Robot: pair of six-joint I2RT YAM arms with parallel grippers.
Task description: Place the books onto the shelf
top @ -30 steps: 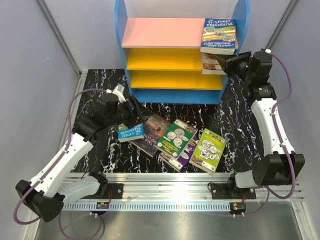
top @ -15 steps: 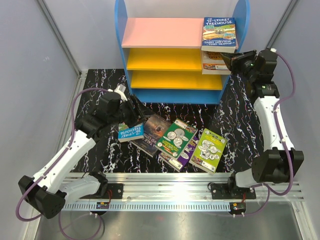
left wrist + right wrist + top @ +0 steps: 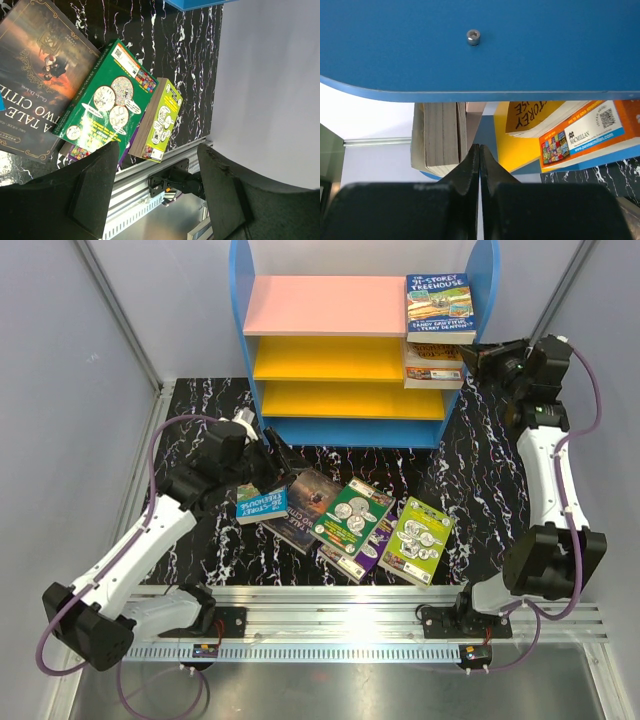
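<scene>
The shelf stands at the back, with blue sides, a pink top and yellow boards. A blue Treehouse book lies on the pink top's right end, and an orange book lies on the board below. My right gripper is shut and empty just outside the right blue side panel, its tips near the top book's page edge. My left gripper hangs open and empty above the floor books: a small blue one, dark brown, green, lime.
A purple book lies under the green one. The black marbled mat ends at an aluminium rail in front. Grey walls close in left and right.
My shut right gripper has drawn back to the right, away from the shelf's books. The left gripper has shifted slightly right and back, still open.
</scene>
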